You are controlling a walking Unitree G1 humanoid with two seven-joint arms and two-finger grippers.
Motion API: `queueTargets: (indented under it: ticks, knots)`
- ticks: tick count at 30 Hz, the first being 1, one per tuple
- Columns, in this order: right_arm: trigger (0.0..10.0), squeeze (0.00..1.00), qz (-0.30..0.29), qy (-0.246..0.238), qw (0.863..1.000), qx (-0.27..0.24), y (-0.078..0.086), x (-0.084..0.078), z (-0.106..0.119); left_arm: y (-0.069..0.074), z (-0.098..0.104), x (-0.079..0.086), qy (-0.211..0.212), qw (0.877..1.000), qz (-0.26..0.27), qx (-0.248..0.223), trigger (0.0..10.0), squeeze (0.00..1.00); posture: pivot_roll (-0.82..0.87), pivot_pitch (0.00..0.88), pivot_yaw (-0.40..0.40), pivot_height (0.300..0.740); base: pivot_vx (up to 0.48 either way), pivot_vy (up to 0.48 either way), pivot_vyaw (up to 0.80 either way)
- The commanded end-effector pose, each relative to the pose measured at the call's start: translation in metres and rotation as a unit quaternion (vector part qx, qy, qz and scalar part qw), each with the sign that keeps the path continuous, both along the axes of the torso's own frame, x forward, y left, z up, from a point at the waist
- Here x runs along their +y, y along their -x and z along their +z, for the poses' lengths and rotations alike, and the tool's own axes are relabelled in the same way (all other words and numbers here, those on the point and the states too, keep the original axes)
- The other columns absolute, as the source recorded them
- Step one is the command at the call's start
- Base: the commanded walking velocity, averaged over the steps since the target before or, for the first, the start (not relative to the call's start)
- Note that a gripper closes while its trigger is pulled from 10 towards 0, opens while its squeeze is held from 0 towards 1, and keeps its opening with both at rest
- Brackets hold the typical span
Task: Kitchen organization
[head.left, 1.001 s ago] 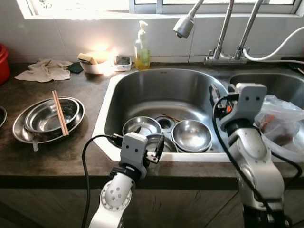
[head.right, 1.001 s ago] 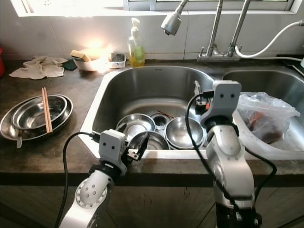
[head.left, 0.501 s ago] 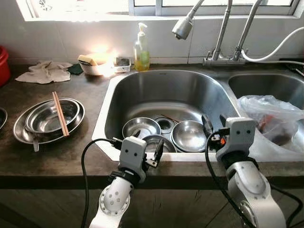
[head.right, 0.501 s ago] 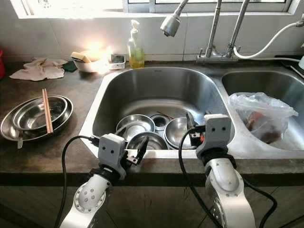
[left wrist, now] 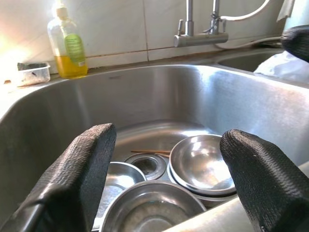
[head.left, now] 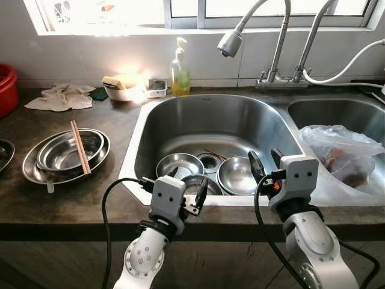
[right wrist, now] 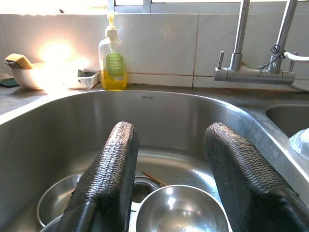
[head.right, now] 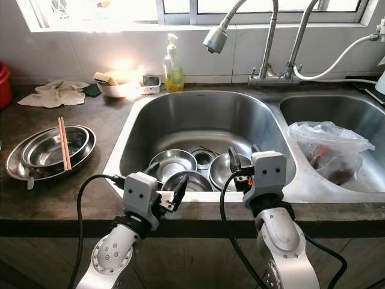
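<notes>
Both pairs of fingers hang spread and empty at the front lip of the sink (head.left: 139, 129): my left gripper (head.left: 197, 195) over the rim on the left, my right gripper (head.left: 264, 165) a little higher and to the right, its black fingers (right wrist: 108, 169) parted with nothing between them. Just past them, on the sink floor, steel bowls cluster around the drain (head.left: 209, 161): a near bowl (left wrist: 152, 212) directly under my left fingers (left wrist: 79, 179), a left bowl (head.left: 178, 164) behind it, and a right bowl (head.left: 237, 174) in front of my right fingers. A thin brown stick (left wrist: 150, 152) lies by the drain. On the table to my left, a pair of chopsticks (head.left: 79, 146) rests across stacked steel dishes (head.left: 60, 156). To my right, the second basin holds a crumpled plastic bag (head.left: 340, 147). Farther back, along the wall, stand a soap bottle (head.left: 180, 68), a small tray (head.left: 156, 88), a white dish with a sponge (head.left: 120, 87) and a rumpled cloth (head.left: 60, 97), with a red tub (head.left: 6, 87) at the far left. Above the sink the spray faucet (head.left: 231, 42) hangs under the window.
</notes>
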State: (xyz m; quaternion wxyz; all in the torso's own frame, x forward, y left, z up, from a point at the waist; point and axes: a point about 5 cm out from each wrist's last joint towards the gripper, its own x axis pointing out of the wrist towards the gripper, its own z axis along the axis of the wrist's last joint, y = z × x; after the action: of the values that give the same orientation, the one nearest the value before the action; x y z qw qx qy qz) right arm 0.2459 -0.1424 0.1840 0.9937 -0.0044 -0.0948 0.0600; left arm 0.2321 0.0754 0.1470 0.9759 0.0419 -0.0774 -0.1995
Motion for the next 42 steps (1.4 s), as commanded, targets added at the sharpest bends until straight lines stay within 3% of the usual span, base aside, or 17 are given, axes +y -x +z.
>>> queueTargets:
  ticks: [1, 28, 34, 42]
  knots:
    - [10.0, 0.00, -0.002, -0.002, 1.000, -0.006, -0.0012, 0.0014, 0.0018, 0.0014, -0.0009, -0.0001, -0.002, 1.000, -0.001, 0.000, 10.0, 0.00, 0.04, 0.010, -0.022, 0.740, -0.304, 0.000, 0.00]
    - [10.0, 0.00, -0.005, -0.011, 1.000, -0.005, -0.0037, 0.0089, 0.0028, -0.0001, -0.0014, -0.0002, -0.006, 1.000, 0.001, 0.005, 10.0, 0.00, 0.05, 0.037, -0.017, 0.740, -0.262, 0.000, 0.00]
    - [10.0, 0.00, -0.005, -0.003, 1.000, -0.007, -0.0041, 0.0099, 0.0030, -0.0013, -0.0020, 0.0009, -0.005, 1.000, 0.005, 0.007, 10.0, 0.00, 0.05, 0.036, -0.018, 0.740, 0.000, 0.000, 0.00]
    - [10.0, 0.00, -0.006, 0.003, 1.000, -0.009, -0.0060, 0.0097, 0.0033, -0.0013, -0.0016, 0.0006, -0.010, 1.000, 0.004, 0.002, 10.0, 0.00, 0.05, 0.037, -0.018, 0.740, 0.000, 0.000, 0.70]
